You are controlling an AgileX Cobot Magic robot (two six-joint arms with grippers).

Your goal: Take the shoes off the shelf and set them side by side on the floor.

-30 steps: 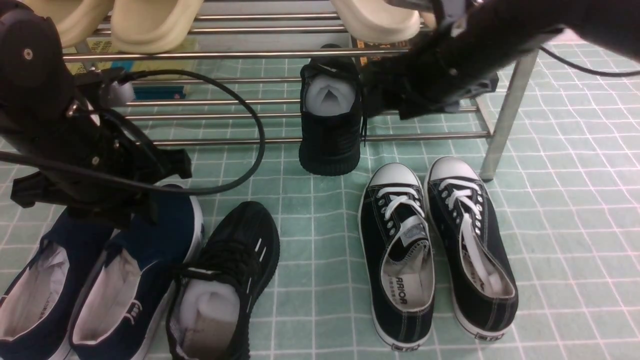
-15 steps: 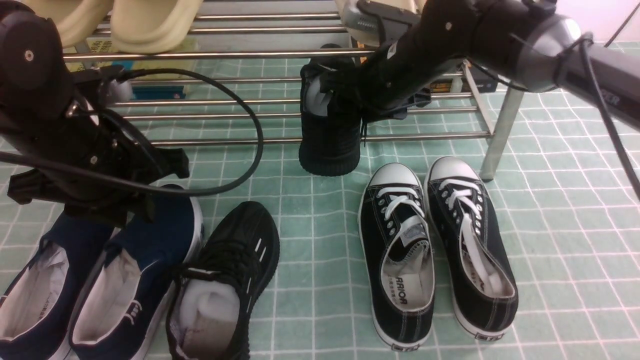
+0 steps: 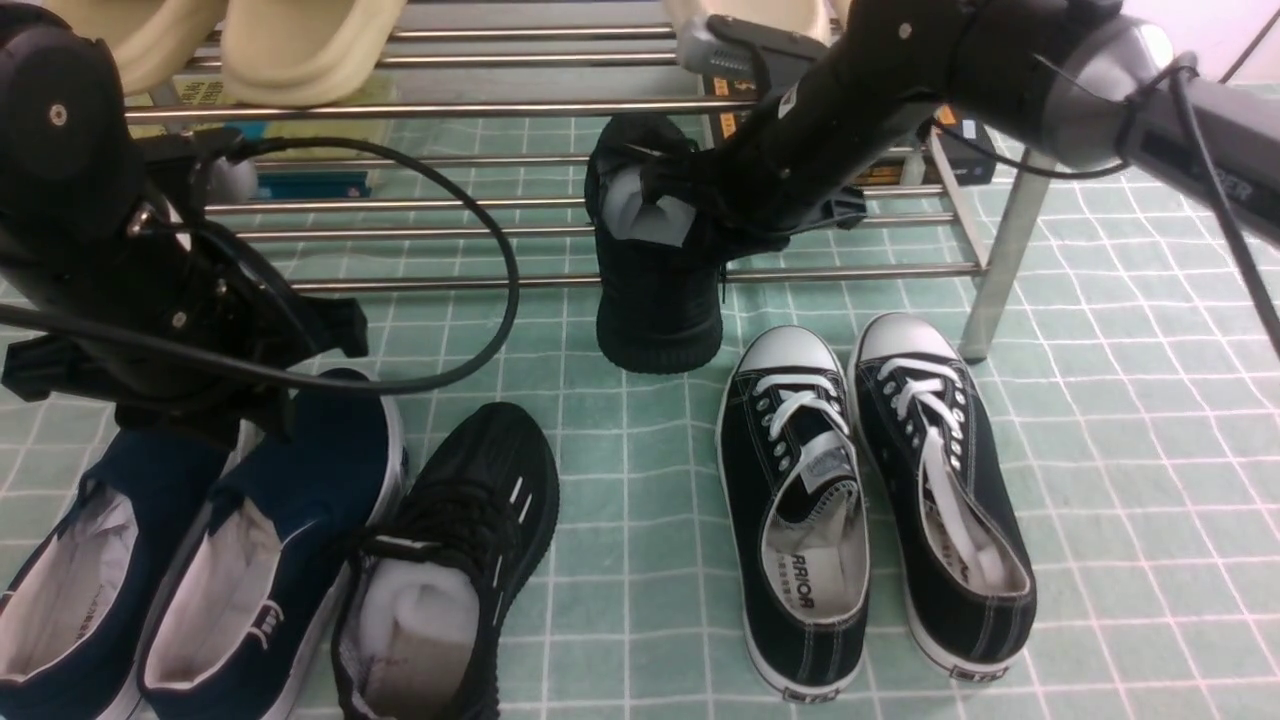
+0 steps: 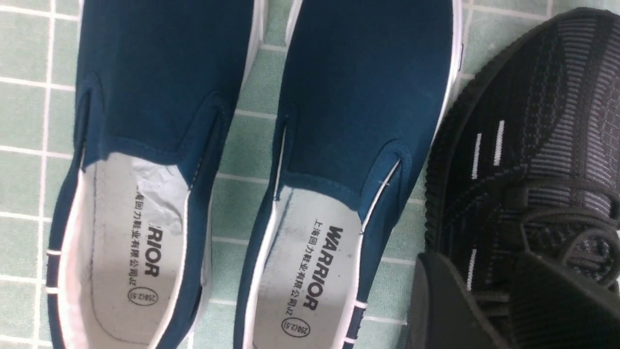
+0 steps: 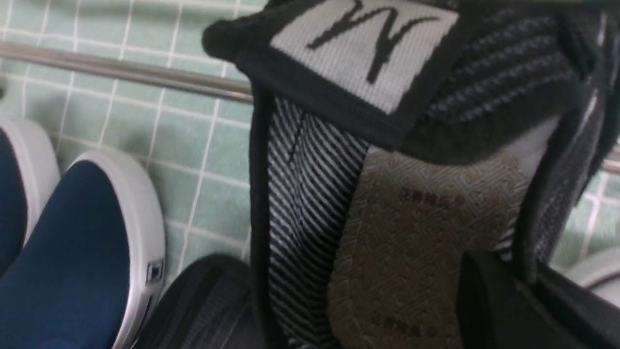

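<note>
The right gripper [image 3: 705, 215] is clamped on the collar of a black knit lace-up sneaker [image 3: 660, 300], tilted heel-down over the front rail of the low silver metal-tube shelf [image 3: 850, 271]. The left gripper [image 4: 484, 264], fingers apart and empty, hovers over the matching black knit sneaker [image 3: 470, 500] on the pale green tiled floor [image 3: 1150, 450], just beside navy slip-on shoes [image 3: 310, 470].
</note>
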